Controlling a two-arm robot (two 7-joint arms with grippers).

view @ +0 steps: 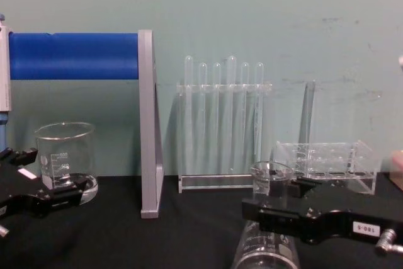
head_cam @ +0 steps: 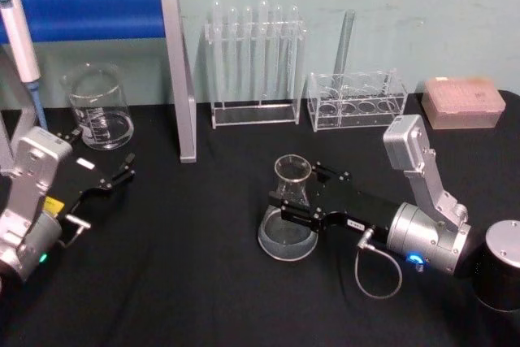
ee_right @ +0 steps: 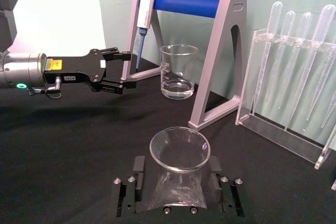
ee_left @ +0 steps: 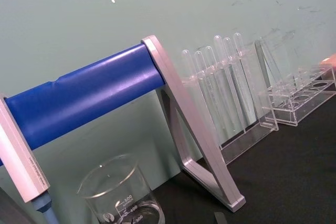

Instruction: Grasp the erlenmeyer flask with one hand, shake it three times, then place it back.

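Observation:
The erlenmeyer flask (head_cam: pixel 286 240) stands upright on the black table, just right of the middle, clear glass with a flared rim (ee_right: pixel 179 148). My right gripper (head_cam: pixel 302 195) reaches in from the right and is opening around the flask's neck, one finger in front of it and one behind. In the right wrist view the pads (ee_right: pixel 139 179) stand a little off both sides of the glass. The chest view shows the flask (view: pixel 266 251) low at right with the black fingers across its neck. My left gripper (head_cam: pixel 118 176) rests open at the left, near the beaker, holding nothing.
A glass beaker (head_cam: pixel 99 107) stands back left under a blue-barred pipette stand (head_cam: pixel 97 10), whose grey leg (head_cam: pixel 180 71) comes down beside it. A test tube rack (head_cam: pixel 253 62), a second clear rack (head_cam: pixel 356 99) and a pink box (head_cam: pixel 463 101) line the back.

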